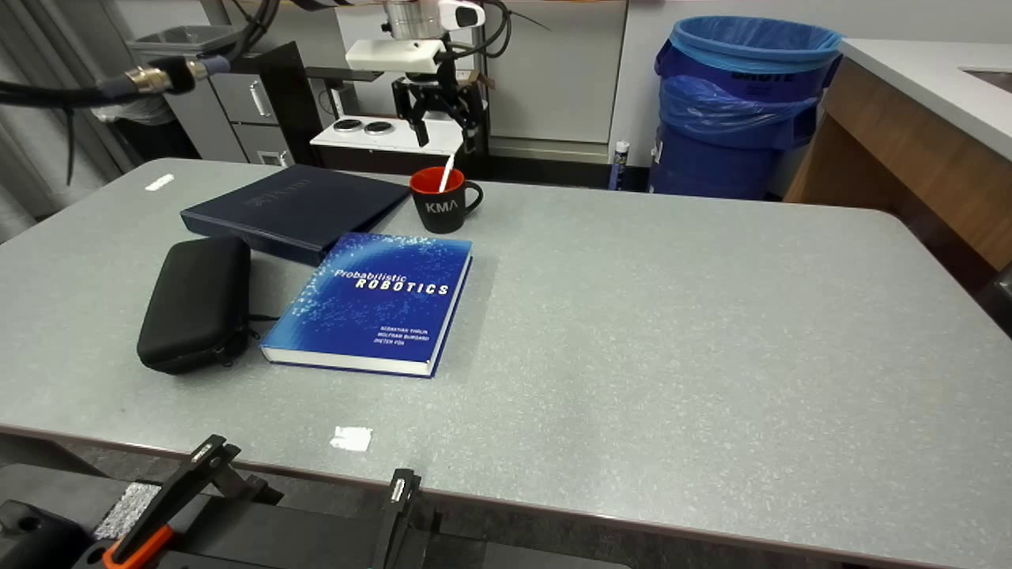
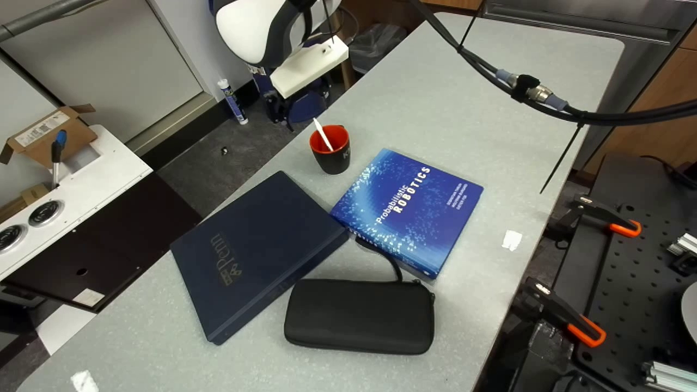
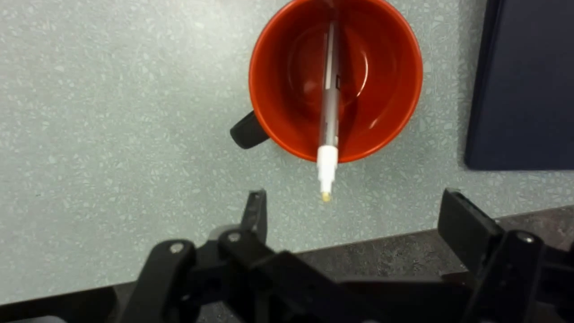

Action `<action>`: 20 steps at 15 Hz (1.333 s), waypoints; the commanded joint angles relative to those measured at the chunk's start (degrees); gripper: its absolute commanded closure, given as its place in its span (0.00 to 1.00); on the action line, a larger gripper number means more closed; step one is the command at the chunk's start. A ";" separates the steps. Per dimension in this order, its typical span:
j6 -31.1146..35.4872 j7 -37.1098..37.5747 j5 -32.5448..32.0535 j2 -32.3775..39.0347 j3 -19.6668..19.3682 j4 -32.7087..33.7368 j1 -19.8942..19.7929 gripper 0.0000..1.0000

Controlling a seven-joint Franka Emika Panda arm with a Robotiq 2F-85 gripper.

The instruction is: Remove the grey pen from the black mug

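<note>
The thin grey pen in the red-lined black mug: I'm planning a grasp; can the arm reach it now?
Probably yes: the open black tool hangs near the grey pen, whose white end sticks out of the black mug; nothing visible blocks it.

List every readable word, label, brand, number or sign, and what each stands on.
"KMA": small black mug with red inside.
"Probabilistic ROBOTICS": blue rectangular hardcover book.
"SEBASTIAN THRUN, WOLFRAM BURGARD, DIETER FOX", small: same book.
"Penn", beside an emblem: navy rectangular folder.
"BRUTE", partly covered: round blue plastic bin.
Too small or blurred: print on brown cardboard box, blue-and-white tube, slim grey pen.
</note>
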 commanded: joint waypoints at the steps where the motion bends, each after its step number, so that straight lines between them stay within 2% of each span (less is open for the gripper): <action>1: -5.44 1.57 1.50 4.09 -1.45 7.43 1.16 0.00; 7: -13.26 1.44 1.63 7.13 -1.20 12.54 0.97 0.00; 8: -13.99 1.46 1.63 7.54 -1.18 13.11 0.98 0.09; 9: -14.53 1.43 1.78 7.85 -1.04 13.71 0.92 0.26; 14: -14.69 1.22 2.30 8.38 -0.77 14.80 0.88 0.67; 18: -15.23 1.04 2.35 7.05 -0.76 13.77 1.00 0.96; 20: -15.80 0.98 2.45 6.60 -0.74 13.64 0.88 1.00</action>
